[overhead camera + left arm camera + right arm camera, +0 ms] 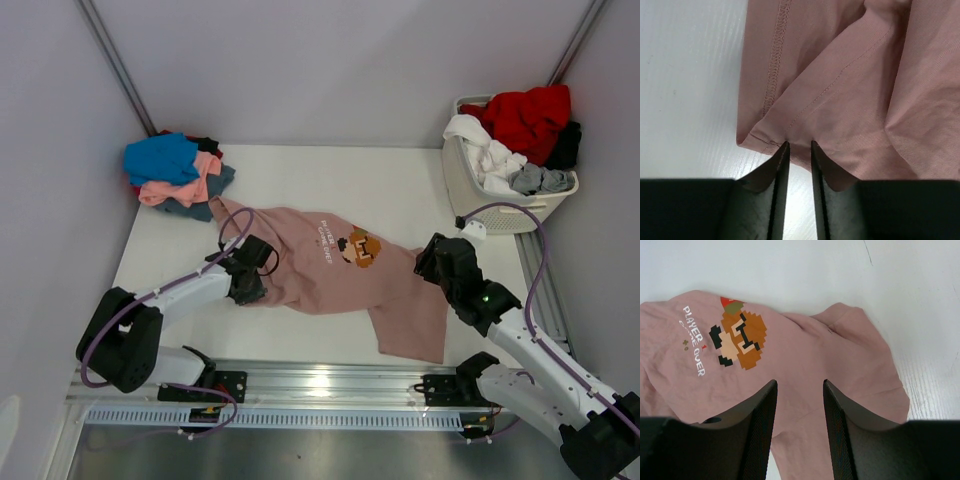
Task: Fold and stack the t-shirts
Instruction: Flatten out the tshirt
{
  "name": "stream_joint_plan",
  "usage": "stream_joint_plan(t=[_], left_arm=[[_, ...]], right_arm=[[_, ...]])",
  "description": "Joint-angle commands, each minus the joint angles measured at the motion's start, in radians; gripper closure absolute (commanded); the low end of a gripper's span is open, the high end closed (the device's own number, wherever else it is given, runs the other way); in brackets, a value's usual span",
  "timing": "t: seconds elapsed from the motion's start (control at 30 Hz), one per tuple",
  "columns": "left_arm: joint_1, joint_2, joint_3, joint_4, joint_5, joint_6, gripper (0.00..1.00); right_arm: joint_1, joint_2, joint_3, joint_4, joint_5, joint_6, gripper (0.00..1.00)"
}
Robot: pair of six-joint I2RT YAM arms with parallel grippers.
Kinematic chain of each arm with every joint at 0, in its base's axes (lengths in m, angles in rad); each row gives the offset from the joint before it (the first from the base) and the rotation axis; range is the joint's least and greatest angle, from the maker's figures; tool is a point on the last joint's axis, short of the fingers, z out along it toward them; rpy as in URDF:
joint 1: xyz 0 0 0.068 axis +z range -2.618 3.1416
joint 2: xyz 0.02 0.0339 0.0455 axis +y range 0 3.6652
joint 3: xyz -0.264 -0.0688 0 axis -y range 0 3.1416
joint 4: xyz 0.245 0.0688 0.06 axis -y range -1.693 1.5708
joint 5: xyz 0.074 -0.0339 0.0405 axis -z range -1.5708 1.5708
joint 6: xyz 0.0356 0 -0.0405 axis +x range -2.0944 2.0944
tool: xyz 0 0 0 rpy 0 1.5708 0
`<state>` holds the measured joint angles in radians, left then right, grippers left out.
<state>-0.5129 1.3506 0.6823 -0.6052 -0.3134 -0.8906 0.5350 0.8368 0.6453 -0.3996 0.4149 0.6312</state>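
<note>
A dusty-pink t-shirt with a pixel cartoon and text lies spread across the middle of the table, print side up. My left gripper is at its left edge. In the left wrist view the left gripper has narrowed to a slim gap, and the pink t-shirt's hem lies flat beneath the tips. My right gripper hovers over the shirt's right side. Seen from the right wrist, the right gripper is open above the pink t-shirt, with nothing between the fingers.
A loose pile of t-shirts, blue, salmon and slate, sits at the table's back left corner. A white slatted laundry basket at the back right holds red, white and grey clothes. Walls close in on the table.
</note>
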Motion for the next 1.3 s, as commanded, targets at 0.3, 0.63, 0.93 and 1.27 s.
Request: stream_joint_plan(t=[0.3, 0.63, 0.93, 1.27], left_arm=[[-0.001, -0.117, -0.047, -0.041, -0.05, -0.128, 0.67], [0.027, -0.19, -0.135, 0.002, -0.05, -0.188, 0.61], [0.03, -0.097, -0.11, 0.009, -0.067, -0.191, 0.69], [0.03, -0.137, -0.075, -0.013, -0.043, -0.18, 0.63]], right_arm=[[0.005, 0.001, 0.022, 0.007, 0.039, -0.011, 0.54], [0.005, 0.01, 0.03, 0.01, 0.027, -0.031, 0.54], [0.005, 0.004, 0.031, -0.001, 0.022, -0.041, 0.54], [0.005, -0.008, 0.025, 0.002, 0.013, -0.057, 0.54]])
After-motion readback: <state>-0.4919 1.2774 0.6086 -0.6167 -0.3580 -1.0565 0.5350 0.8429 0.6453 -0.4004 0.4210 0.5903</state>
